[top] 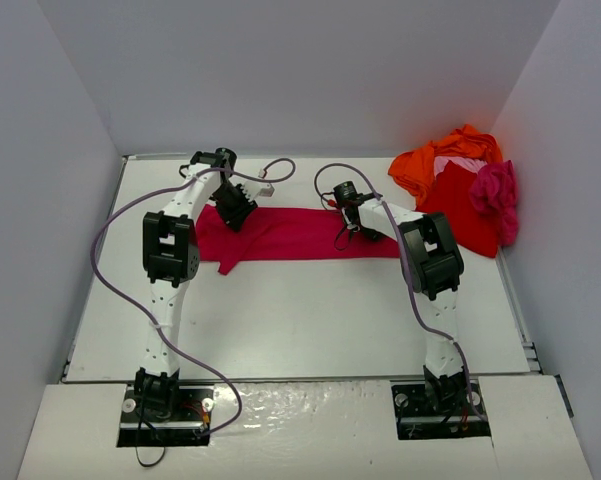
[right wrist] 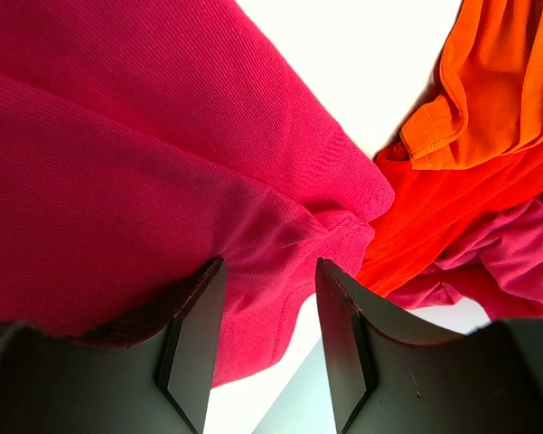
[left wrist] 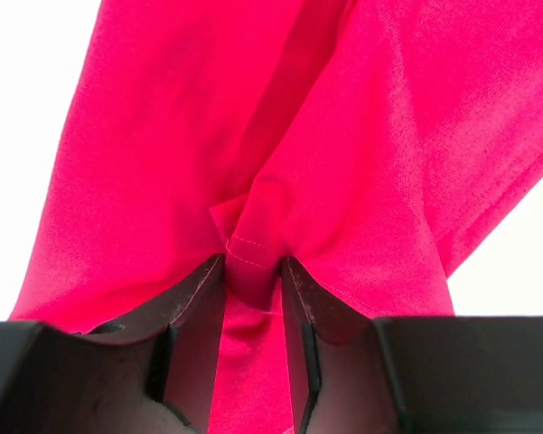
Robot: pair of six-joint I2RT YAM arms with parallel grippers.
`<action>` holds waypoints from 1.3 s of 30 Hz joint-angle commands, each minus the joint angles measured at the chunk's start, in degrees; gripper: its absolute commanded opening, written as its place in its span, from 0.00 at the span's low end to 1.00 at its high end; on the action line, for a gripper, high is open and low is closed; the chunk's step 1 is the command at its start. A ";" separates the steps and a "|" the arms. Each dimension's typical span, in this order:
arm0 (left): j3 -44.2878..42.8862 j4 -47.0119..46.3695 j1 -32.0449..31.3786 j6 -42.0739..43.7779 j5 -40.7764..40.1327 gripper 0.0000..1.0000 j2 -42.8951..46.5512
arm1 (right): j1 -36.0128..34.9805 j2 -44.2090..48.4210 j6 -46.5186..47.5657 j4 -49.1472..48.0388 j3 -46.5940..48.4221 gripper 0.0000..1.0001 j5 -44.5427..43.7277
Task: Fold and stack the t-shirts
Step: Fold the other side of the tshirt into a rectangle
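You are working on a white table (top: pixel 300 320) boxed in by pale grey walls (top: pixel 280 70) on three sides.

Your left gripper (left wrist: pixel 253 271) has its jaws closed down on a stitched hem of the crimson t-shirt (left wrist: pixel 190 136). In the left wrist view a narrow bunched ridge of cloth is squeezed between the two dark fingers (left wrist: pixel 194 316). The rest of the fabric fans away from that pinch in broad folds.

Your right gripper (right wrist: pixel 266 271) has its jaws standing apart, with a wider gap than the left's. The crimson cloth's thick folded edge lies across that gap, under the fingertips, and you cannot tell from this view whether either pad touches it. Just past that edge lie the red t-shirt (right wrist: pixel 434 208), the orange t-shirt (right wrist: pixel 497 72) overlapping it, and a crumpled magenta t-shirt (right wrist: pixel 524 253) to the side. A sliver of bare table shows between the crimson and the orange.

From above, you see the crimson t-shirt lying as a long band across the far half of the table, running from the left gripper to the right gripper. One narrower flap trails toward you near its left end. The other four shirts sit heaped in the far right corner, against the right wall: orange at the back, red in front, light pink between them, magenta on the right side. The crimson band's right end reaches close to the red one. Purple cables (top: pixel 105 240) loop out from each arm.
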State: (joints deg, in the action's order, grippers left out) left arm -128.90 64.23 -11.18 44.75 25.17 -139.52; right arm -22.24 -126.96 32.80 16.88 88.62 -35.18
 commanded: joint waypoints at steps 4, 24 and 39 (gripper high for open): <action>-4.16 -0.24 -0.24 -0.02 -0.03 0.35 4.11 | -0.35 2.16 -0.98 1.66 -0.99 0.43 1.42; -4.54 -0.57 -0.95 -0.24 1.02 0.19 3.32 | -0.26 1.89 -1.07 1.57 -1.34 0.43 1.34; -5.93 -0.87 -1.04 0.21 -0.32 0.00 3.09 | -0.32 2.00 -1.07 1.44 -1.52 0.43 1.34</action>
State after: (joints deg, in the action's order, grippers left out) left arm -131.35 63.59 -11.91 44.31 25.20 -139.52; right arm -22.28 -126.96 32.82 16.75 88.49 -35.32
